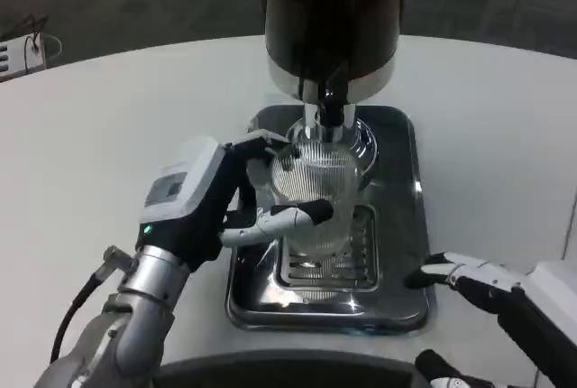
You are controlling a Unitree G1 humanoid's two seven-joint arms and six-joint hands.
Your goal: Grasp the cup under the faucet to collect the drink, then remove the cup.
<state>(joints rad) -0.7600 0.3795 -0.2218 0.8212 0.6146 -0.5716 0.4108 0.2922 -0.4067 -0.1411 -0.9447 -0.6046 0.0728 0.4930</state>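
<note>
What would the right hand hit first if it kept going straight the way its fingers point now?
Probably the drip tray: the right hand points left, fingertips already at its right rim. Depth is unclear, so contact can't be confirmed.

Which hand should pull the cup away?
Left. The left hand already grips the cup under the faucet; the right hand waits beside the tray.

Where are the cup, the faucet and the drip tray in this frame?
cup (315, 185): head view, on its ribbed clear wall, above the left hand's fingers.
faucet (332, 110): head view, on the dark spout just above the cup's mouth.
drip tray (397, 226): head view, on its shiny right-hand rim.
</note>
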